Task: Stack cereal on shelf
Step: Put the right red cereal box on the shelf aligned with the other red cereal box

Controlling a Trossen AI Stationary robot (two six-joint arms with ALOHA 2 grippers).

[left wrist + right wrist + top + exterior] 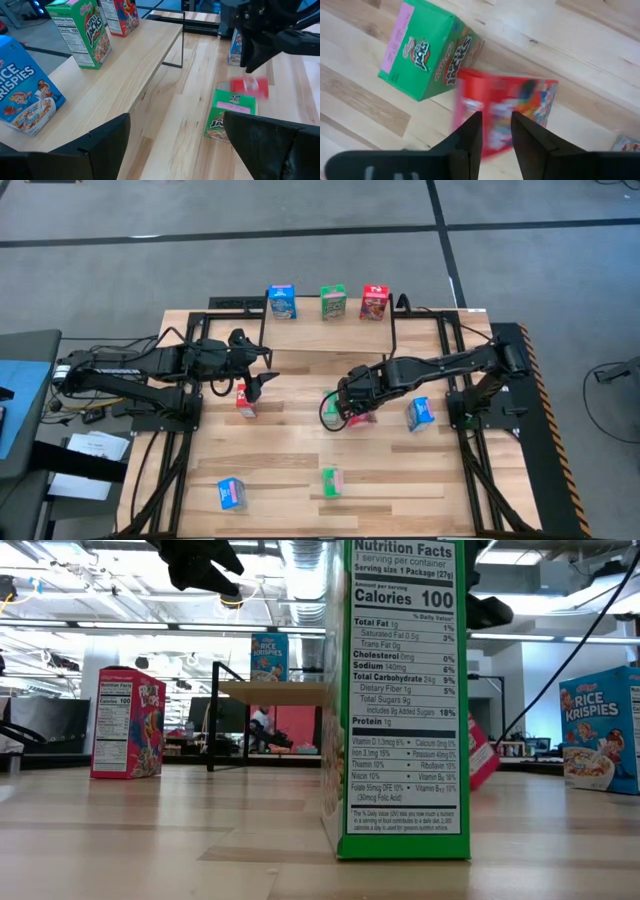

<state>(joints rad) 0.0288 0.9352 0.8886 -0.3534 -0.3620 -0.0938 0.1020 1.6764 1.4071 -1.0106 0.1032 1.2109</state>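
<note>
On the shelf (pixel 330 318) at the far side stand a blue (pixel 282 301), a green (pixel 333 302) and a red cereal box (pixel 374 302). At mid-table my right gripper (pixel 347 412) is closing above a red cereal box (pixel 502 112), right beside a green box (pixel 427 50) that stands upright on the table. My left gripper (pixel 262 383) hangs open above the table's left half, over nothing, close to a standing red box (pixel 246 400). My right gripper has the red box below its two fingers, coming steeply from above. The box is tilted and not held; whether its low corner is still on the table I cannot tell.
A blue box (pixel 420 413) stands on the table to the right of my right gripper. Toward the near edge are a green box (pixel 331 481) and a blue box (pixel 231 493). Black frame rails (pixel 520 430) run along both table sides.
</note>
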